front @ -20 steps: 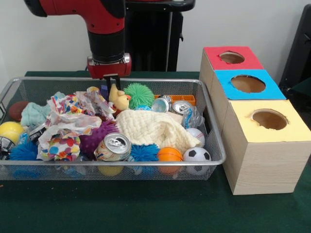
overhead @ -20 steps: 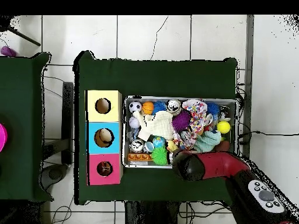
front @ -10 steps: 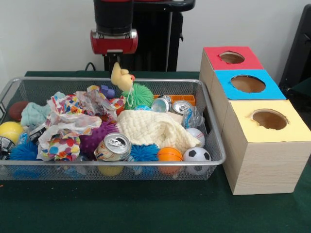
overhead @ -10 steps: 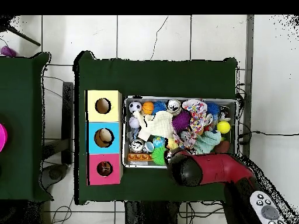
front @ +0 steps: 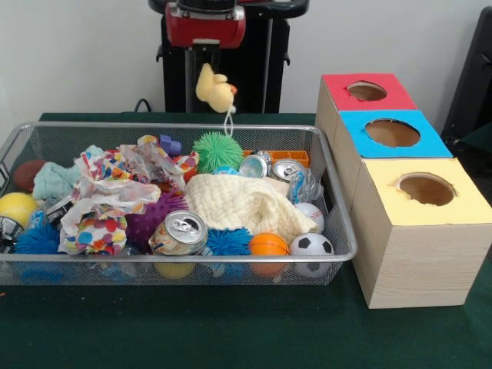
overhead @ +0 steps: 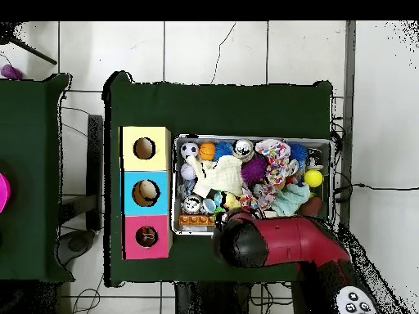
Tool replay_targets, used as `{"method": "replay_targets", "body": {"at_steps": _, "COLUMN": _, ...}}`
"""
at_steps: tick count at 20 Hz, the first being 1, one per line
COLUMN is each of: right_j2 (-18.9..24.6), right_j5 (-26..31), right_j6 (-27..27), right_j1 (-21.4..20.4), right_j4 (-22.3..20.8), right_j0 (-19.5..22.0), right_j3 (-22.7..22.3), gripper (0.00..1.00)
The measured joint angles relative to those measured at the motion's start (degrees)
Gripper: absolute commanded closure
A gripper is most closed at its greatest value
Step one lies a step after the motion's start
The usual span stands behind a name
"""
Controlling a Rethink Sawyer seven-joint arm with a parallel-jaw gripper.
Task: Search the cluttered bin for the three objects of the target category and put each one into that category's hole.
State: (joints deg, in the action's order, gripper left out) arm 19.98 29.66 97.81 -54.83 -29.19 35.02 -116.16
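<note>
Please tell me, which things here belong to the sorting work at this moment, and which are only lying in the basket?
In the job:
- pincer, shut on the yellow plush duck, lifted above the wire basket
- red box, blue box, yellow box, each with a hole

Only lying there:
- green spiky ball
- cream cloth
- drink can
- soccer ball
- crumpled patterned paper

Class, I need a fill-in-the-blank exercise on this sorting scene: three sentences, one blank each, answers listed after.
1. The gripper holds a small yellow plush ____ above the wire mesh bin.
2. The wooden box nearest the camera has a ____ top, beside the blue-topped box.
3. The orange ball lies beside a black-and-white ____ ball.

Answers: duck; yellow; soccer
</note>
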Motion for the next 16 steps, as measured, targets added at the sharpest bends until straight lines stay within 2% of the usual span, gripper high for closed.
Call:
{"method": "replay_targets", "body": {"at_steps": 7, "right_j2": -1.48, "right_j5": -0.3, "right_j6": 0.04, "right_j1": 0.22, "right_j4": 2.13, "right_j0": -5.96, "right_j3": -1.68, "gripper": 1.0}}
{"method": "replay_targets", "body": {"at_steps": 12, "right_j2": -4.34, "right_j5": -1.29, "right_j6": 0.09, "right_j1": 1.14, "right_j4": 4.89, "right_j0": -11.46, "right_j3": -3.91, "gripper": 1.0}}
{"method": "replay_targets", "body": {"at_steps": 16, "right_j2": -5.82, "right_j5": -1.81, "right_j6": 0.09, "right_j1": 1.13, "right_j4": 6.2, "right_j0": -13.65, "right_j3": -4.89, "gripper": 1.0}}
